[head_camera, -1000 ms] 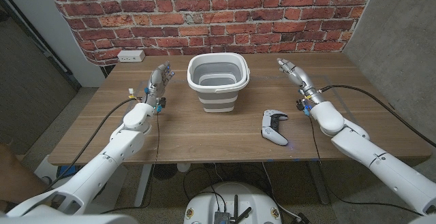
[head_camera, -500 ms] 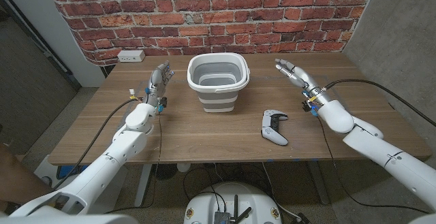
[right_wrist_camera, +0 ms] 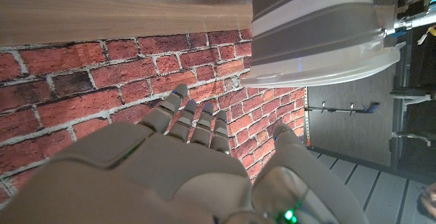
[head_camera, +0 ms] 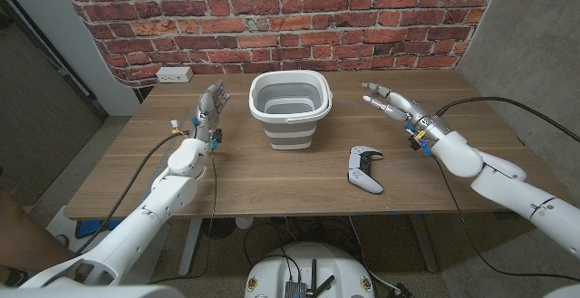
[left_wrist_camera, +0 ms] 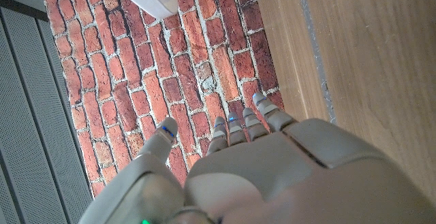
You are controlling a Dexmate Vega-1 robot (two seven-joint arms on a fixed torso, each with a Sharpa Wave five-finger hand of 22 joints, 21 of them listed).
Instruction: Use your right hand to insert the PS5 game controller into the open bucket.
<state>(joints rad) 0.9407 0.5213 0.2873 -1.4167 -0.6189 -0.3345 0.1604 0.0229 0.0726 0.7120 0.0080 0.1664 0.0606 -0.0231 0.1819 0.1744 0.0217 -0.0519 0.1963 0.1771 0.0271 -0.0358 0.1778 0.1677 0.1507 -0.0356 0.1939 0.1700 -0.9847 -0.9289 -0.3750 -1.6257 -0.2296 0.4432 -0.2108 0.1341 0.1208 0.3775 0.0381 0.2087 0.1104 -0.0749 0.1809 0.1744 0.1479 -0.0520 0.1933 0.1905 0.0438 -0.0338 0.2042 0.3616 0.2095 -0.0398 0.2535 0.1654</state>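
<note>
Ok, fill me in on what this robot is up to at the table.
Nothing is being held yet. The PS5 controller lies on the wooden table, in front and to the right of the open bucket, which stands near the table's far middle. The right hand hovers open beyond the controller, to the bucket's right, touching neither. The left hand is open at the bucket's left, away from both.

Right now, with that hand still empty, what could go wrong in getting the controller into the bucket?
The right hand hovers open, beyond the controller, so it must first come back toward the near edge. The controller lies close to the table's front edge; a clumsy touch might push it off. The bucket looks light, so a bump on its rim could shift or tip it.
</note>
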